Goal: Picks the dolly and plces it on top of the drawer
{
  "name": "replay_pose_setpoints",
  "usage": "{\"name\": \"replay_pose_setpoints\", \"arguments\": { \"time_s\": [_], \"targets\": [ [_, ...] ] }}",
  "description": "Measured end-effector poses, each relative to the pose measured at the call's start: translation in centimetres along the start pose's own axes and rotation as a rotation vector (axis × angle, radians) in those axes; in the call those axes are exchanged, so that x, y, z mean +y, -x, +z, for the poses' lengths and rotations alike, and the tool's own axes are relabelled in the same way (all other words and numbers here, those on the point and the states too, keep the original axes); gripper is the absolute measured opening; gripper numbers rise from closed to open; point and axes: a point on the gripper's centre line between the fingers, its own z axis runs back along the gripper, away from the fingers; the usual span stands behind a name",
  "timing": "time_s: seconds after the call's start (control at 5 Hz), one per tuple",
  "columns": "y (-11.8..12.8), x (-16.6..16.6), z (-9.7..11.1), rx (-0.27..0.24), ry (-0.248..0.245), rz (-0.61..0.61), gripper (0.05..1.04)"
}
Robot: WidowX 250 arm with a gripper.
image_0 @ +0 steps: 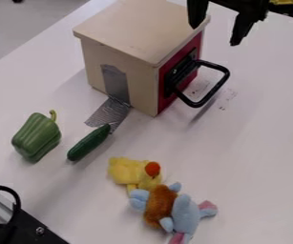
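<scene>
My gripper (218, 29) hangs open at the top edge, right of the wooden drawer box, its two dark fingers spread apart with nothing between them. The drawer box (132, 35) has a flat beige top with nothing on it, and a red front with a black handle (222, 81). Soft toys lie together near the bottom centre: a yellow duck-like one (127, 170) with an orange part, and beside it a brown and light blue plush dolly (185, 214) with pink ends. The gripper is well away from these toys.
A green pepper (36, 137) and a small cucumber (88, 143) lie left of the toys. Silver tape (109, 113) runs from the box's side onto the white table (257, 143). Black and metal equipment (30, 226) occupies the lower left corner.
</scene>
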Motion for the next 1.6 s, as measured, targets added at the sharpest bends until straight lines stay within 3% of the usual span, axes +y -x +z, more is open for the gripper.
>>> {"name": "replay_pose_setpoints", "arguments": {
  "time_s": [0.2, 0.4, 0.8, 1.0, 1.2, 1.6],
  "targets": [
    [0.6, -0.1, -1.3, 0.045, -0.004, -0.006, 0.999],
    [3.7, -1.1, -3.4, 0.106, -0.007, -0.057, 0.999],
    [9.7, -4.4, -2.8, 0.060, 0.002, -0.184, 0.999],
    [12.7, -6.6, -4.0, 0.061, 0.024, -0.245, 0.999],
    [13.8, -7.9, -5.0, 0.060, 0.038, -0.288, 0.999],
    [16.6, -7.9, -7.7, 0.139, 0.048, -0.323, 0.999]
  ]
}}
